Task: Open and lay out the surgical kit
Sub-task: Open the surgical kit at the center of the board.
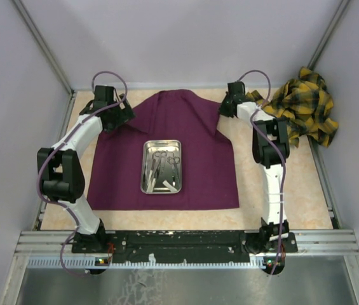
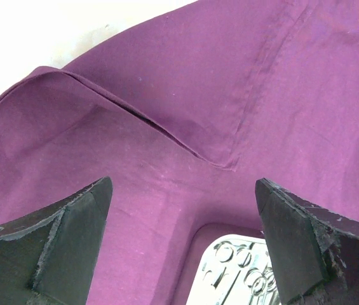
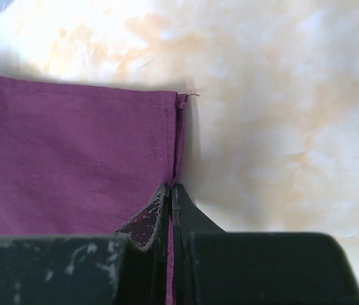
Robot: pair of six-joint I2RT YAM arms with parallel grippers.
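The fingers of the right gripper [image 3: 171, 194] are pinching the hem of the dark purple cloth wrap [image 1: 195, 127]. Those of the left gripper [image 2: 183, 190] are gaping wide above its folded far-left corner. The wrap is lying across the pale marbled tabletop [image 1: 281, 190], bare margins flanking it, with a small shiny steel tray [image 1: 149, 151] of thin metal scissors [image 1: 160, 160] sitting mid-cloth.

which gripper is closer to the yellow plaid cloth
Right. The right gripper, jaws shut on the far right edge of the purple wrap, sits close beside the yellow plaid cloth. The left gripper, jaws open, hovers over the far left corner, the whole wrap away.
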